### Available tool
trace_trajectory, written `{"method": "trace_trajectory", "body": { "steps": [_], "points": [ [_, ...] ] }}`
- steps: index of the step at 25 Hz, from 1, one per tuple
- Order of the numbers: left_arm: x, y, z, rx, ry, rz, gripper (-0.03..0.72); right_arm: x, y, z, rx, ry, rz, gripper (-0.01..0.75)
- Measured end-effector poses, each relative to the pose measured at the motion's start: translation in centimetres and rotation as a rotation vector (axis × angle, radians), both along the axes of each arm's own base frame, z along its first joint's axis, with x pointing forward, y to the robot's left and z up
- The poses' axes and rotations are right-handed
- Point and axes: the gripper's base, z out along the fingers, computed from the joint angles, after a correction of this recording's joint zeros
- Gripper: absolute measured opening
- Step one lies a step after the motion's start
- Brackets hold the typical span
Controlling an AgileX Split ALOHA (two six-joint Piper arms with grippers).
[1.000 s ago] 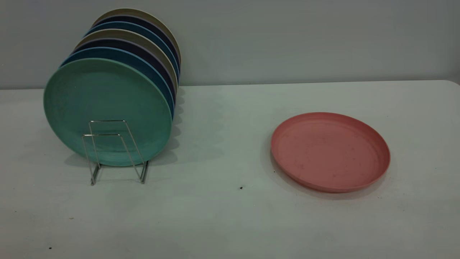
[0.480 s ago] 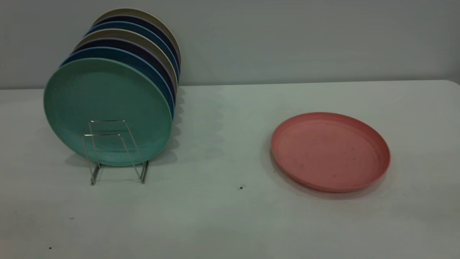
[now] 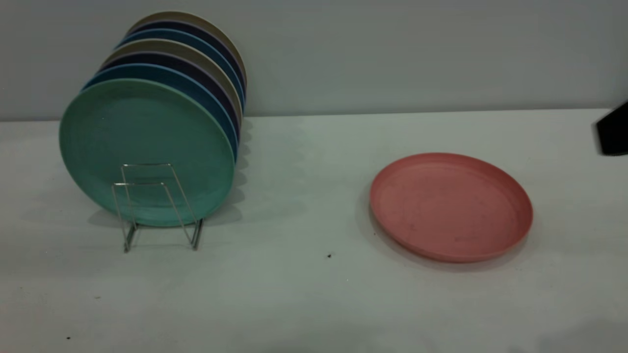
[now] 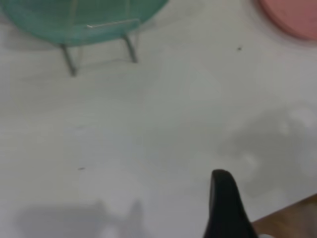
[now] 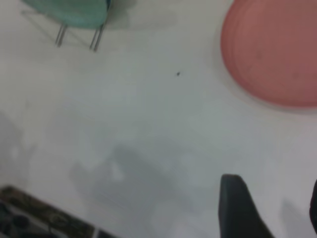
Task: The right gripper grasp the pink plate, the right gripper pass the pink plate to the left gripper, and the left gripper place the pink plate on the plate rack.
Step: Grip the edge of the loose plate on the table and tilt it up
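The pink plate (image 3: 451, 206) lies flat on the white table, right of centre; it also shows in the right wrist view (image 5: 277, 49) and at a corner of the left wrist view (image 4: 292, 17). The plate rack (image 3: 157, 206) stands at the left, with its front wire loops empty. My right gripper (image 3: 613, 130) just shows at the right edge, raised and clear of the plate. In its wrist view the right gripper (image 5: 277, 208) is open and empty. My left gripper (image 4: 270, 208) hangs over bare table near the front edge. Only one of its fingers (image 4: 225, 206) shows, with nothing against it.
A teal-green plate (image 3: 147, 152) stands upright in the rack, with several blue, navy and beige plates (image 3: 196, 63) behind it. A wall runs behind the table. A brown floor strip (image 4: 292, 223) shows past the table's edge.
The right gripper has come into the exterior view at the right edge. The pink plate and the rack have not moved.
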Motion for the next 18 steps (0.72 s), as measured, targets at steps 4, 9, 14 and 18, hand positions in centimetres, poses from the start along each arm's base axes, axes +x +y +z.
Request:
{"method": "trace_trajectory", "body": {
  "steps": [4, 9, 14, 18],
  "points": [
    [1.7, -0.7, -1.0, -0.083, 0.031, -0.026, 0.49, 3.6, -0.3, -2.4, 0.028, 0.072, -0.051, 0.377],
    [3.4, -1.6, -1.8, -0.179, 0.021, -0.062, 0.492, 8.2, -1.7, -6.0, 0.083, 0.207, -0.069, 0.377],
    [4.0, -1.8, -2.1, -0.217, 0.015, -0.07, 0.492, 11.1, -4.3, -9.5, 0.132, 0.307, -0.103, 0.377],
    [4.1, -1.9, -2.1, -0.219, 0.012, -0.072, 0.493, 12.5, -5.2, -11.6, 0.137, 0.347, -0.115, 0.377]
  ]
}}
